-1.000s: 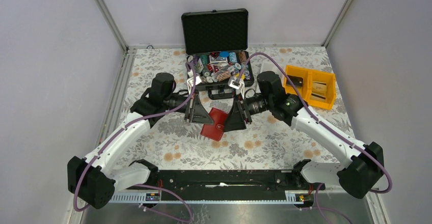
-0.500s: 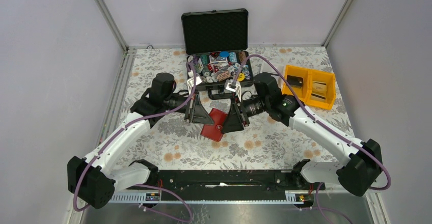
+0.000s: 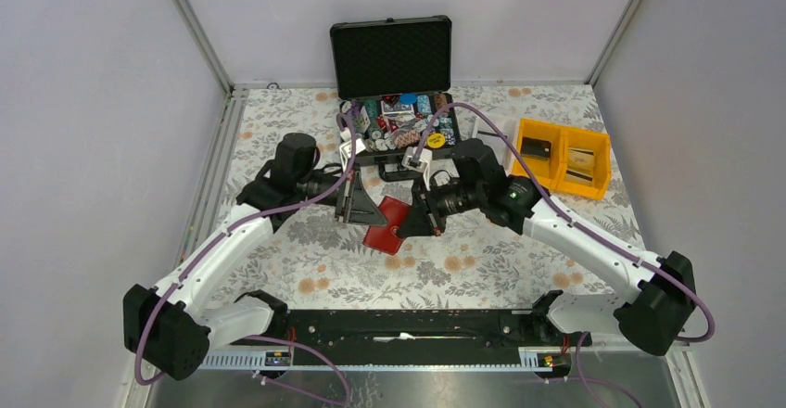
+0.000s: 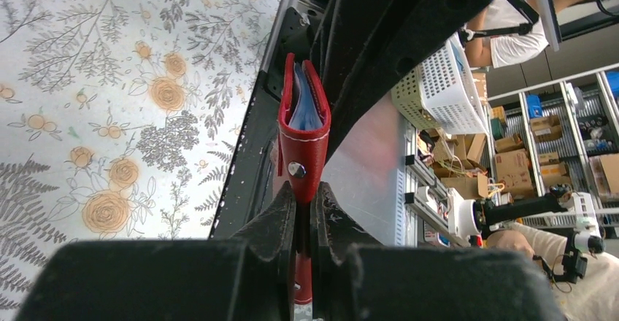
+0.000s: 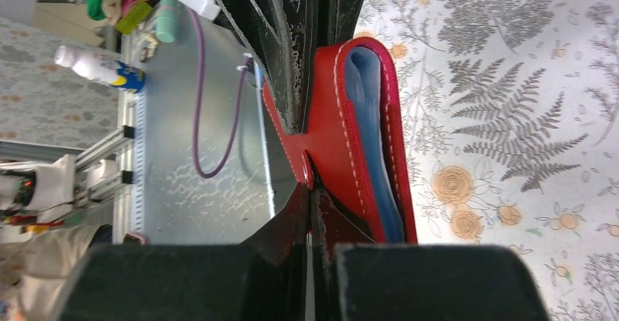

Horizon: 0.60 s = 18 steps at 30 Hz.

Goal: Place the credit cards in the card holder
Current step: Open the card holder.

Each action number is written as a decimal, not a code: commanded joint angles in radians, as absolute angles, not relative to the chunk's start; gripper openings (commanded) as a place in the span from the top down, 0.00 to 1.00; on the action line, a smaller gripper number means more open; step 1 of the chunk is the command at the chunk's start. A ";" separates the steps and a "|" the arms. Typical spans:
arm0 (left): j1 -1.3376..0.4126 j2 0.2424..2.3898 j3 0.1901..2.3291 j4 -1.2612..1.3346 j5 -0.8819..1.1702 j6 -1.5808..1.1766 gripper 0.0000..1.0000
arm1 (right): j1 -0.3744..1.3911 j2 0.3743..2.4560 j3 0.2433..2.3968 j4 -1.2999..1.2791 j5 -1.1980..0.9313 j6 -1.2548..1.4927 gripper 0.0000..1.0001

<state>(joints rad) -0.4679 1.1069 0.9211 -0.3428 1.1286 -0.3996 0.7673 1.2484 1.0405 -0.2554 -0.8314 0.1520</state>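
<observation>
Left fingers [image 4: 274, 219] and right fingers [image 5: 288, 226] clamped on the card holder [image 4: 303, 135]: light, floppy leather, best pinched at its stitched edges; bluish clear plastic sleeves inside.

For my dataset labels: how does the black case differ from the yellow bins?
The case is black with a raised lid; the bins are yellow, lidless. The case is crowded with small items; the bins hold few. The case stands far centre, the bins far right. Both rest on the table.
</observation>
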 commanded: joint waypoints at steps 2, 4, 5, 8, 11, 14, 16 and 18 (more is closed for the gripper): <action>-0.459 1.110 0.935 -0.268 1.108 -0.407 1.00 | 0.830 1.252 1.072 -0.233 -0.607 0.082 1.00; -0.452 1.125 0.940 -0.284 1.091 -0.404 1.00 | 0.854 1.251 1.074 -0.238 -0.543 0.061 1.00; -0.449 1.132 0.943 -0.295 1.083 -0.403 1.00 | 0.867 1.253 1.074 -0.243 -0.508 0.050 1.00; -0.443 1.146 0.950 -0.318 1.059 -0.395 1.00 | 0.906 1.254 1.074 -0.245 -0.404 0.026 1.00; -0.436 1.150 0.953 -0.333 1.036 -0.389 1.00 | 0.934 1.251 1.069 -0.235 -0.329 0.013 1.00; -0.432 1.154 0.954 -0.340 1.021 -0.387 1.00 | 0.954 1.247 1.066 -0.225 -0.288 0.005 1.00; -0.430 1.161 0.955 -0.345 1.017 -0.387 1.00 | 0.970 1.247 1.068 -0.222 -0.264 0.005 1.00; -0.427 1.166 0.957 -0.349 1.016 -0.387 1.00 | 0.988 1.253 1.073 -0.221 -0.235 -0.021 1.00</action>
